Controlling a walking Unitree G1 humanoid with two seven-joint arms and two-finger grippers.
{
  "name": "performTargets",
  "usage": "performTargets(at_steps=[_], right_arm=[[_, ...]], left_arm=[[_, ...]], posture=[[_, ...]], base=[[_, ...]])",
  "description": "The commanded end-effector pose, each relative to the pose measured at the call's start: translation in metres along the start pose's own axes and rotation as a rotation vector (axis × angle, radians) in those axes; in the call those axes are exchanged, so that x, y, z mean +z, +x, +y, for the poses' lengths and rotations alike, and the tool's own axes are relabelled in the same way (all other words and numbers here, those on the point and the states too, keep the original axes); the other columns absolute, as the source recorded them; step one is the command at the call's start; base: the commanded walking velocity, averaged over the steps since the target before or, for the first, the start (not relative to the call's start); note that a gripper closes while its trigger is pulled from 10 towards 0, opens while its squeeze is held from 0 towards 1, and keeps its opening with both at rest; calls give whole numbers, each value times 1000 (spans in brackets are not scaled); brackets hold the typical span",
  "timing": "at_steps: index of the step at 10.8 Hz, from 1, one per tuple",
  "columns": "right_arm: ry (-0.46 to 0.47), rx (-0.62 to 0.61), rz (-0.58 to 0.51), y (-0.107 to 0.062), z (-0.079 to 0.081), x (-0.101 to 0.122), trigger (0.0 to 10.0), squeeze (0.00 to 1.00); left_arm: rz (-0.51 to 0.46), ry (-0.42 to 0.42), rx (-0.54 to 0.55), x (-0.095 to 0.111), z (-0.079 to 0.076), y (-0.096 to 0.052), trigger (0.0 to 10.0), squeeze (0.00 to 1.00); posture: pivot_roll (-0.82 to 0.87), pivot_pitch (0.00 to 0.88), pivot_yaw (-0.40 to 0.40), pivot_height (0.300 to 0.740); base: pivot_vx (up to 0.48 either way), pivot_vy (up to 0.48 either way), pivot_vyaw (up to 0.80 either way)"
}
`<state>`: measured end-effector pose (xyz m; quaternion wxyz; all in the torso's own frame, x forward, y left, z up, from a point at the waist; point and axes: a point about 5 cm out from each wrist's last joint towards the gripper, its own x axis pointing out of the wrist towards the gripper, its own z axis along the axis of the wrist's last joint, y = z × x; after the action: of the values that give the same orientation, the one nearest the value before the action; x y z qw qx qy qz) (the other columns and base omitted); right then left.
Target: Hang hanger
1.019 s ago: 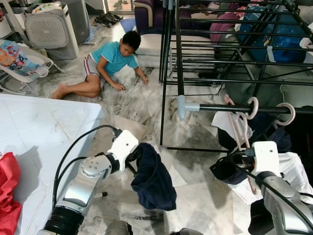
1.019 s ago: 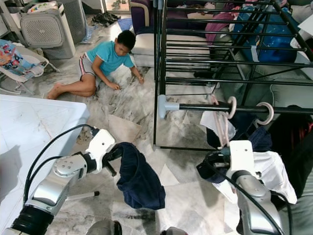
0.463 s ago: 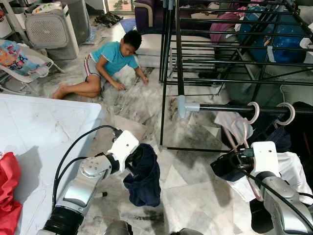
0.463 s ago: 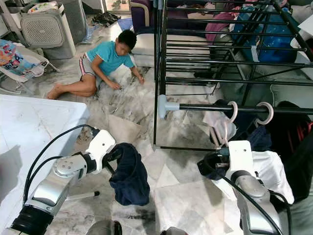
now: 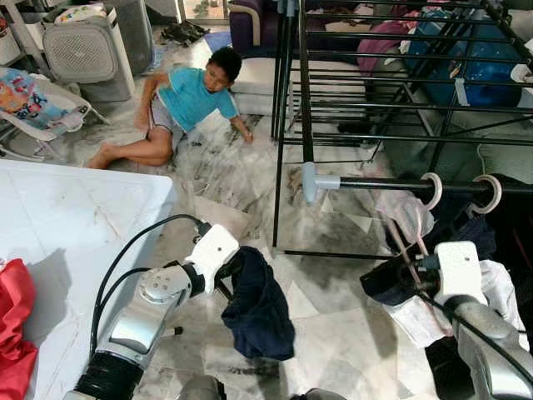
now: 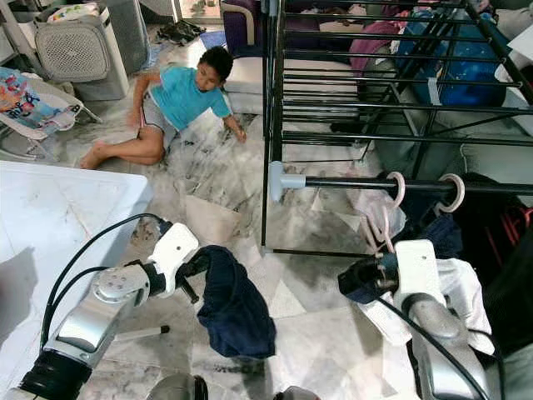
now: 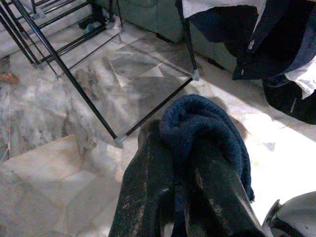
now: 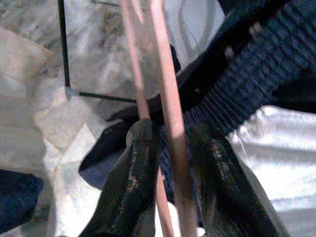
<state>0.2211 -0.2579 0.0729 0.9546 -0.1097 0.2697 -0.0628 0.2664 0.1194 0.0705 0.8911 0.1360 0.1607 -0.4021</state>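
Since a second ago the dark navy garment [image 5: 258,304] in the left claw [image 5: 226,275] has swung and settled again, and the person [image 5: 179,104] on the floor has raised an arm. That claw is clamped on the bunched cloth. The right claw [image 6: 376,271] is nearly closed around the pink hanger [image 8: 165,98], whose hook [image 5: 431,188] sits on the rack's rail [image 5: 375,182], beside a second hook [image 5: 488,192]. If the claw pulls away without opening fully, I judge it could drag the hook off the rail.
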Motion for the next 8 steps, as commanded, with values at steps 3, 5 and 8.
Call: performTargets(at_steps=[3, 5, 8], right_arm=[[14, -17, -12, -2, -3, 3, 0, 0], [23, -14, -24, -1, -2, 5, 0, 0], [72, -12, -105, -1, 5, 14, 0, 0]], left_arm=[[2, 24, -13, 3, 0, 0, 10000, 0], [5, 27, -12, 3, 0, 0, 10000, 0], [9, 17, 29, -1, 2, -1, 10000, 0]], posture=[[-39, 36, 10, 740], [-38, 35, 10, 740], [-32, 20, 6, 740]], base=[[0, 0, 0], [0, 0, 0], [0, 0, 0]])
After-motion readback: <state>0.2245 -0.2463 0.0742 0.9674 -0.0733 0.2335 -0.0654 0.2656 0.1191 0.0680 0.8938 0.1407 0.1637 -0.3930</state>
